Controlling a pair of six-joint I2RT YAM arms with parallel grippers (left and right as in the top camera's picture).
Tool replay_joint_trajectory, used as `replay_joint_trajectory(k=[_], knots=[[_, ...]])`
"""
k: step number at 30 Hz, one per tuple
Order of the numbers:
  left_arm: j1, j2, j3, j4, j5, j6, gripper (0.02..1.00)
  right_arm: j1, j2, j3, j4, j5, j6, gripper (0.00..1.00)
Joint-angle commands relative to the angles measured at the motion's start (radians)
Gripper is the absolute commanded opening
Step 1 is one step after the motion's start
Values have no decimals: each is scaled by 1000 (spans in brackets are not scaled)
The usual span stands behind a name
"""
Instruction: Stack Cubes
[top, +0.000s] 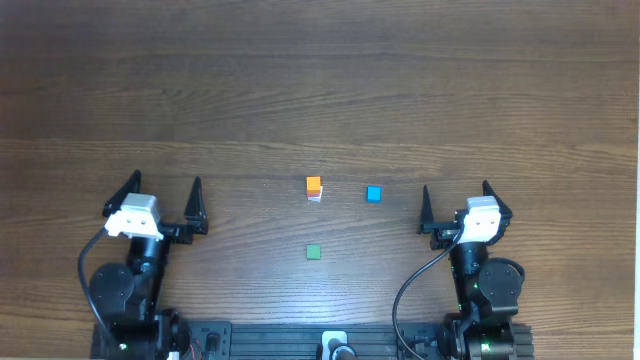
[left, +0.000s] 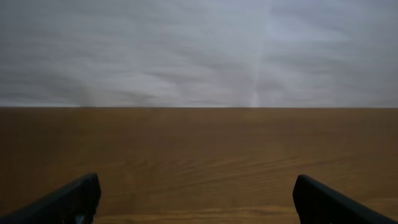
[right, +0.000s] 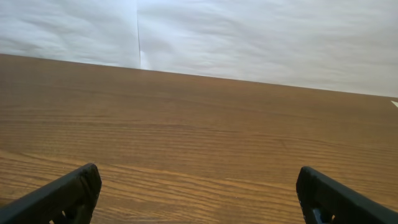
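Left arm (top: 146, 252), right arm (top: 480, 262) folded back, jaws wide apart.

You are looking at a brown wood-grain surface (top: 320, 80) that is meeting a pale, faintly creased white backdrop (left: 199, 50) at its far edge.

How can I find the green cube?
On the wooden table, look between the left gripper and right gripper. The green cube sits alone, nearest the robot's side. The orange cube and blue cube lie farther out; it alone is green.
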Motion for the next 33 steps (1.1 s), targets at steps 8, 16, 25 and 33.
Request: replay_joint_trajectory(k=[8, 16, 25, 33], knots=[[5, -40, -55, -43, -48, 26, 998, -6, -7, -7, 2, -11, -1, 991], [5, -40, -55, -43, -48, 26, 996, -6, -7, -7, 2, -11, -1, 993], [5, -40, -55, -42, -48, 26, 998, -6, -7, -7, 2, -11, -1, 991], [5, -40, -55, -43, -48, 26, 998, -6, -7, -7, 41, -11, -2, 993]])
